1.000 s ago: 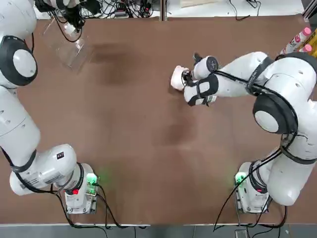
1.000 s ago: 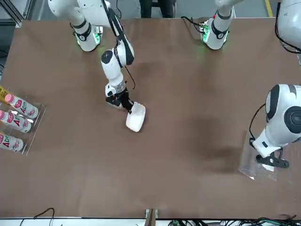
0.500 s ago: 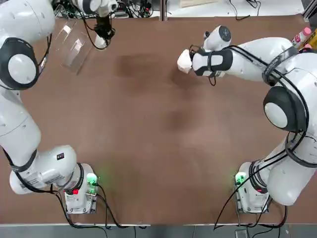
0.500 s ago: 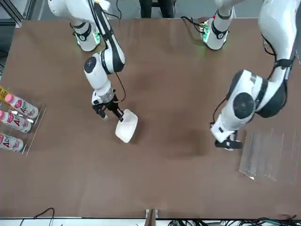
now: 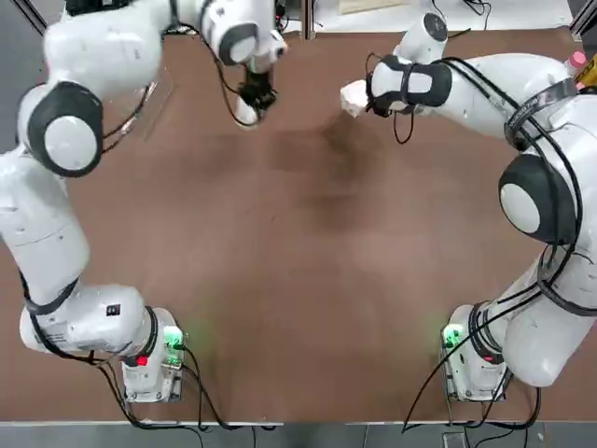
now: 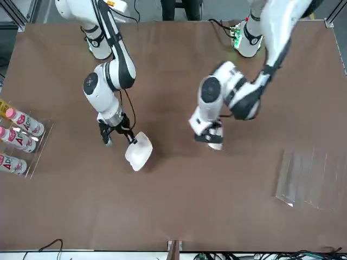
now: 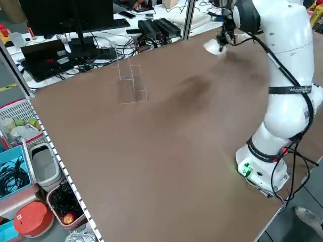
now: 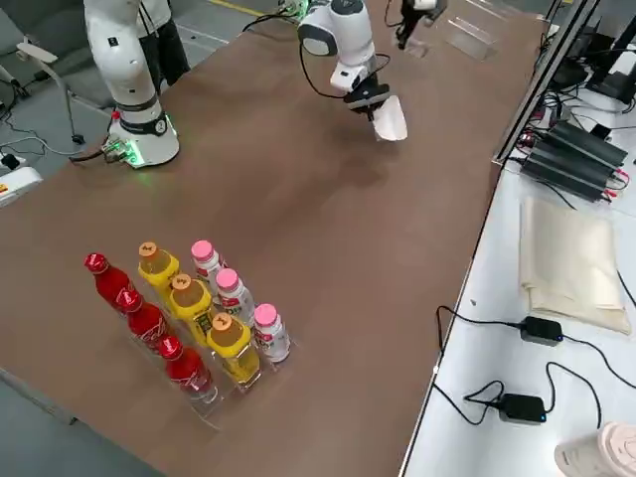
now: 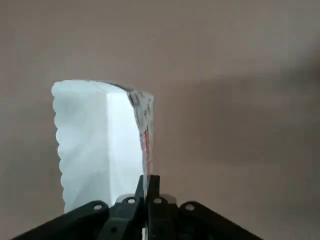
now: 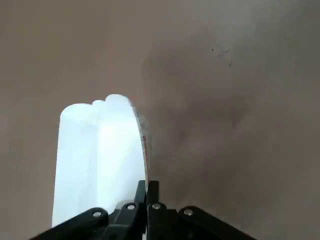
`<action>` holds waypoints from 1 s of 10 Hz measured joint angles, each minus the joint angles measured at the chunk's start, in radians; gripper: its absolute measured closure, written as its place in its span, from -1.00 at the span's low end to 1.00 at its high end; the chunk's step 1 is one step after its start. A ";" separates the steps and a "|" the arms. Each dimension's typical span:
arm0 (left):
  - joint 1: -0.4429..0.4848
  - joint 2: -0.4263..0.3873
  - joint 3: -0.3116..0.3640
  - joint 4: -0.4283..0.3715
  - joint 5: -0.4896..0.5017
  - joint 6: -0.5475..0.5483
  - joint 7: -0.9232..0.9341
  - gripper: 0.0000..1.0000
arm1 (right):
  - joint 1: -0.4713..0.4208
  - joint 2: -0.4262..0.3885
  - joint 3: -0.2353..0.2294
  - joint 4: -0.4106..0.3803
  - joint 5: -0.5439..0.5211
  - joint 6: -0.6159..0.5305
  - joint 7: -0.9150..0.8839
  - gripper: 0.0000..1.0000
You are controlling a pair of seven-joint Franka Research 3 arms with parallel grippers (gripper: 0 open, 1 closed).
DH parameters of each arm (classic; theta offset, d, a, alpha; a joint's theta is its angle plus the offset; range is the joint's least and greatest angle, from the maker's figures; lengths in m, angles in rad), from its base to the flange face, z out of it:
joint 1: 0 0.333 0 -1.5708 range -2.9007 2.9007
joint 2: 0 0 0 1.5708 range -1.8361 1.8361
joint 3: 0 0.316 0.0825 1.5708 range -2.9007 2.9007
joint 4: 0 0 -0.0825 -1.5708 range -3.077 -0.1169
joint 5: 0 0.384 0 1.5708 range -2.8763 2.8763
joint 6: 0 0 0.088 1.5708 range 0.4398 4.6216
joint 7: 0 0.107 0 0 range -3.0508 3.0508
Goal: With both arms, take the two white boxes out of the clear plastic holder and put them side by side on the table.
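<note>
While both arms hang over the table's [image 6: 173,216] far half, we see each gripper pinching a white box by its edge — the left gripper [image 6: 209,136] with its box [image 9: 100,145], the right gripper [image 6: 116,132] with the other box [image 6: 139,152]. The empty holder [image 6: 312,179] sits well apart, at the table's left.

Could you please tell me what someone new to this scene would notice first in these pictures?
Most striking are the two white arms reaching over the far middle of the brown table, each hand pinching a white box by its edge: the left hand with its box, the right hand with its box. The clear plastic holder sits empty at the robot's far left, and a rack of coloured bottles stands at its right.
</note>
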 joint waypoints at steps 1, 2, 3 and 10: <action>-0.053 0.029 0.004 0.003 0.000 0.050 -0.045 0.96 | 0.002 0.005 -0.020 0.001 0.000 0.000 0.069 0.96; -0.097 0.061 0.010 0.006 0.000 0.092 -0.075 0.96 | 0.002 0.015 -0.044 0.003 0.000 0.000 0.120 0.96; -0.142 0.095 0.029 0.019 0.000 0.129 -0.104 0.96 | 0.001 0.025 -0.060 0.008 0.000 0.000 0.151 0.96; -0.410 0.247 0.185 0.185 0.000 0.377 -0.293 0.93 | 0.005 0.189 -0.130 0.087 0.000 0.120 0.618 0.96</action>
